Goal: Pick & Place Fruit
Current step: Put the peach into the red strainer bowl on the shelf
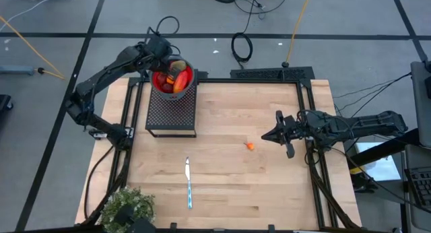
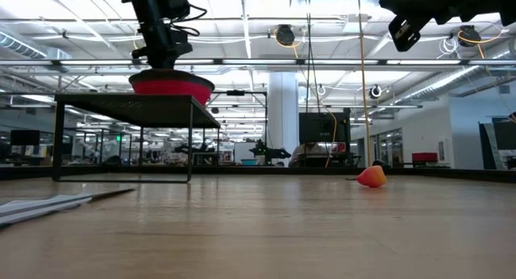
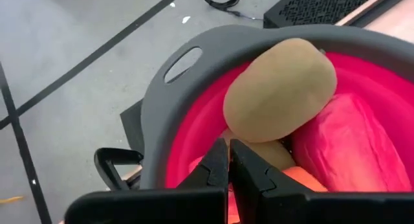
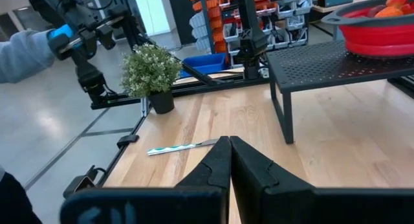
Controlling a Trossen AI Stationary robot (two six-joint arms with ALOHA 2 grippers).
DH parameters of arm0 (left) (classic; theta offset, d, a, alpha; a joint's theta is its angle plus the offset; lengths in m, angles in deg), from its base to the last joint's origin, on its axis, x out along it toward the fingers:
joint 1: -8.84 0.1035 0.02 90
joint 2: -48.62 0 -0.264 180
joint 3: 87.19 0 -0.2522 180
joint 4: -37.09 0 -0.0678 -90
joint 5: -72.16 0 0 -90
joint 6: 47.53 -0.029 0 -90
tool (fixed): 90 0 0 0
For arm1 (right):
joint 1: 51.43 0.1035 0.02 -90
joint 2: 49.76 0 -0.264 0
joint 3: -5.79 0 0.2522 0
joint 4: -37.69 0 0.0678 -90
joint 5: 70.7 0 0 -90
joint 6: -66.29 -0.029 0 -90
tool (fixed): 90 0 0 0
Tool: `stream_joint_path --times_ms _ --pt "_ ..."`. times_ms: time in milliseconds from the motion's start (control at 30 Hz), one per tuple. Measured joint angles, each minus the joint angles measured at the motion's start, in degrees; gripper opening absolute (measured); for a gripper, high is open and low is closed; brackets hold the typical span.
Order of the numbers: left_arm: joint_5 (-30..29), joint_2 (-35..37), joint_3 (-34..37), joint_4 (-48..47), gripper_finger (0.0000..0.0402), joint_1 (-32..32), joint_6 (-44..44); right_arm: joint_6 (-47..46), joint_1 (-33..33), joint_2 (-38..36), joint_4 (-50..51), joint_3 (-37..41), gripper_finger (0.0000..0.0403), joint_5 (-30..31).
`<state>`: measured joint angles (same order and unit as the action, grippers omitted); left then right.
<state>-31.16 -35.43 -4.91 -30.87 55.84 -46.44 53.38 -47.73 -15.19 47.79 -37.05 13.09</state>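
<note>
A light wooden worktop (image 1: 229,159) framed by black rails carries a black perforated metal stand (image 1: 172,112) at its far left, a small orange fruit piece (image 1: 250,146) lying near the middle-right, a slim silver-and-teal knife (image 1: 189,184) toward the near edge, and a bushy potted green plant (image 1: 128,207) at the near left corner.

Everything is looking evenly lit from overhead — ceiling strip lights (image 2: 242,33) are glowing bright in the low view and washing out a bit. The table (image 1: 229,165) is getting soft, flat light with only a faint shadow under the black mesh stand (image 1: 172,112). In the low view the near tabletop is going blurry. The left wrist view is sitting so close that the red bowl (image 3: 362,75) is looking soft and oversaturated — slightly warped at the edges.
</note>
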Motion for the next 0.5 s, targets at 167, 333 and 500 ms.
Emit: stream_joint_path --times_ms 167,333,500 --pt "1.3 0.0 0.0 -0.1 0.0 0.0 -2.7 0.4 0.0 0.0 0.0 0.0 0.0 0.4" --pt "1.3 0.0 0.0 0.0 0.0002 0.0 -3.3 0.3 0.0 0.0 0.0 0.0 0.0 0.4" --pt "2.0 0.0 0.0 0.0 0.0023 0.0 -3.8 0.3 0.0 0.0 0.0 0.0 0.0 0.4"
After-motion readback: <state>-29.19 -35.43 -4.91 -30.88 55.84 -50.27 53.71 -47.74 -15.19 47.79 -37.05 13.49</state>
